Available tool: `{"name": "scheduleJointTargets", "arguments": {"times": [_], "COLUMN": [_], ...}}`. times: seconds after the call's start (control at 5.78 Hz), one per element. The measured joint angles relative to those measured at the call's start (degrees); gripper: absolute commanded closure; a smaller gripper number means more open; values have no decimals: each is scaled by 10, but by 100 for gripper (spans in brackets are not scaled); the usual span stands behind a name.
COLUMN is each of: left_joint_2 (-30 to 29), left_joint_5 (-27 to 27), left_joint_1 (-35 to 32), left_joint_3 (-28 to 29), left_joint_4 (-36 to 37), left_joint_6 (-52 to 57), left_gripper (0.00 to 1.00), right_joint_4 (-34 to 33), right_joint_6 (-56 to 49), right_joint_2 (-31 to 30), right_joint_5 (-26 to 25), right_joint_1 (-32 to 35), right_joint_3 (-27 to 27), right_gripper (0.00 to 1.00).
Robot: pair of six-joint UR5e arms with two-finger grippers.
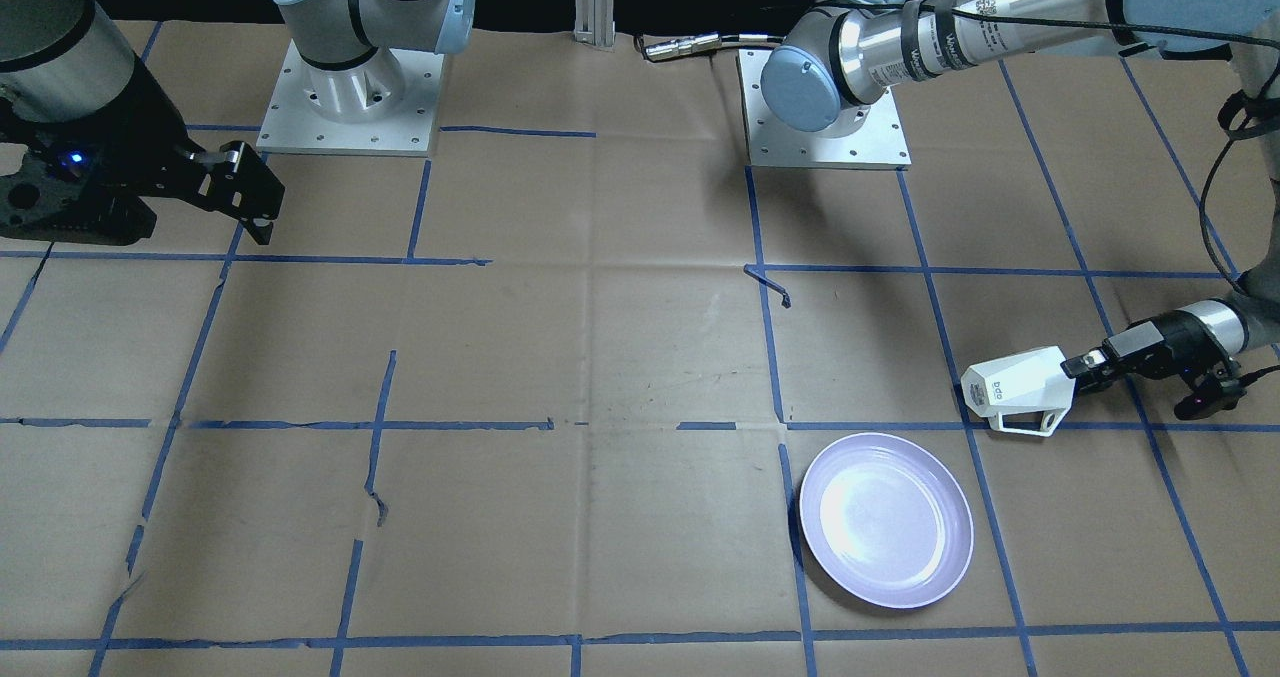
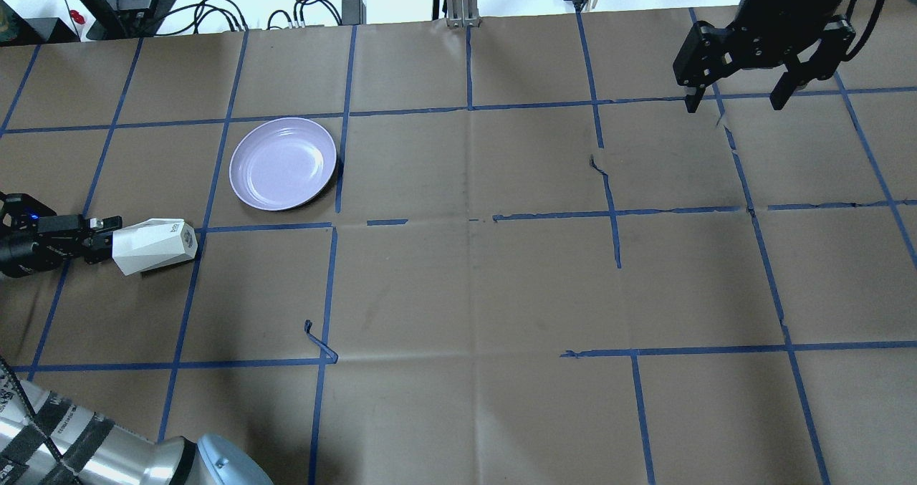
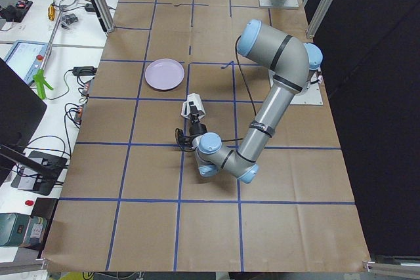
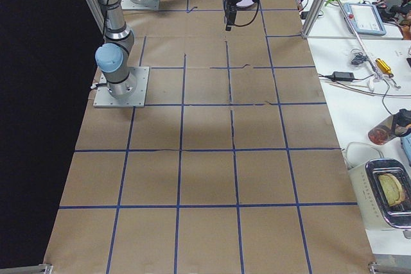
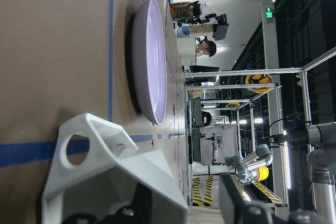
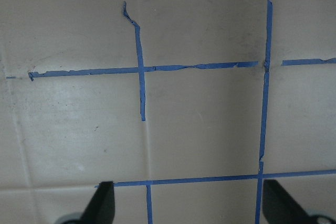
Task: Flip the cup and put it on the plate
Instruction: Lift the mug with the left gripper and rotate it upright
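The white faceted cup (image 1: 1015,389) lies on its side, its base with teal lettering turned away from the gripper and its boxy handle (image 1: 1030,422) pointing down at the paper. My left gripper (image 1: 1078,365) is closing on the cup's rim and does not hold it yet; I cannot tell whether the handle touches the table. The cup also shows in the overhead view (image 2: 154,245) and the left wrist view (image 5: 115,182). The lavender plate (image 1: 886,520) lies flat and empty, a short way from the cup. My right gripper (image 2: 738,102) is open and empty, far off.
Brown paper with a blue tape grid covers the table (image 2: 473,277). A loose curl of tape (image 2: 319,342) sticks up near the middle. The arm bases (image 1: 825,107) stand at the robot's edge of the table.
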Motion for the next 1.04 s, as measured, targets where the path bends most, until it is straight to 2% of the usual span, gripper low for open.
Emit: {"name": "scheduleJointTargets", "arguments": {"times": [0.52,1.04], "left_joint_2": [15,163], "left_joint_5": [-4,-7], "left_joint_1": [-1,1], "left_joint_3": [7,14], "left_joint_4": [-33,-65], "left_joint_6": [2,-121], "left_gripper": [100,100], "right_joint_4": [0,0], "right_joint_6": [0,0], "right_joint_2": [0,0], "right_joint_5": [0,0], "right_joint_1": [0,0], "right_joint_3": [0,0], "right_gripper": [0,0]}}
